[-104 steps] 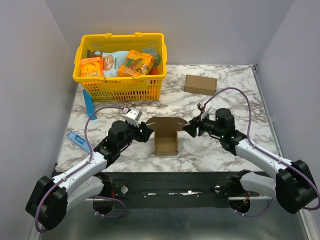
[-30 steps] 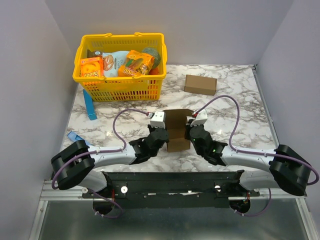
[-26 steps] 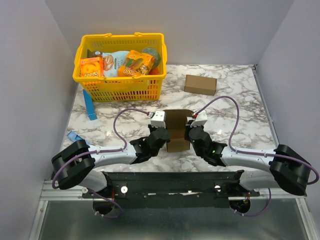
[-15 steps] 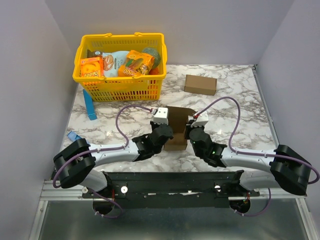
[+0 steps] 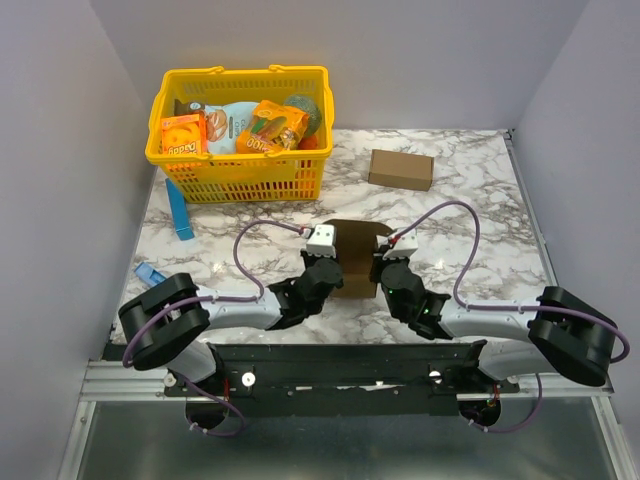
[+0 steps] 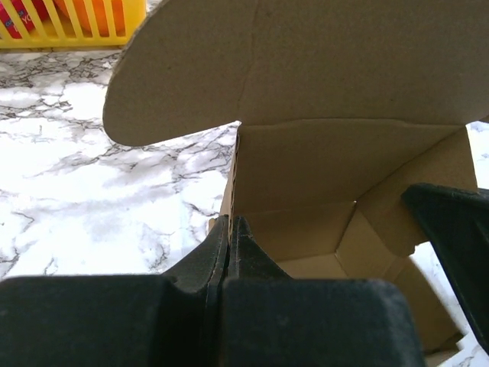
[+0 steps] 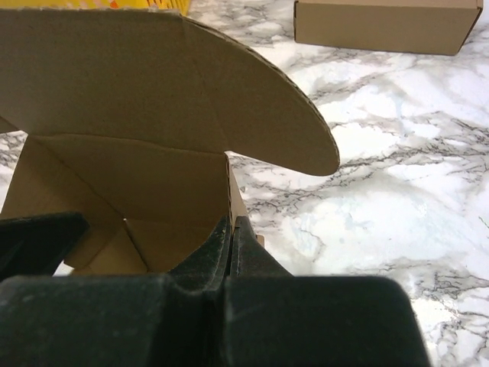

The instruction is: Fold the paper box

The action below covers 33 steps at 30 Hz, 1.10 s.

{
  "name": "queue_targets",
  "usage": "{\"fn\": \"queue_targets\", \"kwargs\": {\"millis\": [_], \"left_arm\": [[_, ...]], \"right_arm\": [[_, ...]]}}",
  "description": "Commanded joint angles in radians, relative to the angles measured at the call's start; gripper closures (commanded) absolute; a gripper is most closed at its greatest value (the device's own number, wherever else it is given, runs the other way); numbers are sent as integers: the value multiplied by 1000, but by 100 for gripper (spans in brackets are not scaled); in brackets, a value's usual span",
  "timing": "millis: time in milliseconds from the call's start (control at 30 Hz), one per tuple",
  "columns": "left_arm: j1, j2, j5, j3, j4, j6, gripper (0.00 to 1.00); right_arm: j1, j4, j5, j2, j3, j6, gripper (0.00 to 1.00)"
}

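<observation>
I see a white tabletop with grey marble veining (image 5: 480, 230) filling the middle of my overhead view. Three plain pale grey walls box it in: the left wall (image 5: 60, 180), the far wall (image 5: 400, 60) and the right wall (image 5: 590, 150). A black metal rail (image 5: 340, 365) runs along the table's near edge, and nearer still lies a dull grey metal sheet (image 5: 330, 445). The light is soft and even, with only faint shadows.

One paper box (image 5: 356, 255), one longer carton (image 5: 400, 169), one basket (image 5: 245, 178)
</observation>
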Motion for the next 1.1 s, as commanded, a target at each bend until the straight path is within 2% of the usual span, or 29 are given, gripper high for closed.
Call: {"fn": "queue_targets", "kwargs": {"millis": [0, 233, 433, 467, 500, 733, 767, 867, 1067], "left_arm": [[-65, 28, -20, -12, 84, -32, 100], [-114, 24, -110, -24, 46, -29, 100], [-114, 10, -126, -23, 61, 17, 100], [-116, 8, -127, -26, 64, 18, 100], [-117, 7, -133, -31, 70, 17, 100], [-148, 16, -192, -49, 87, 26, 100], [-154, 21, -201, -49, 90, 29, 100], [-176, 33, -247, -41, 93, 54, 100], [-226, 65, -301, -9, 107, 124, 100]], "right_arm": [[30, 12, -49, -11, -22, 81, 99], [42, -51, -43, -41, -20, 124, 99], [42, -71, -47, -76, -6, 112, 97], [42, -79, -50, -89, -8, 116, 85], [42, -84, -56, -99, -11, 116, 78], [42, -148, -95, -225, -51, 132, 50], [44, -154, -105, -241, -62, 132, 41], [44, -183, -147, -294, -88, 136, 27], [44, -257, -188, -382, -111, 147, 15]]}}
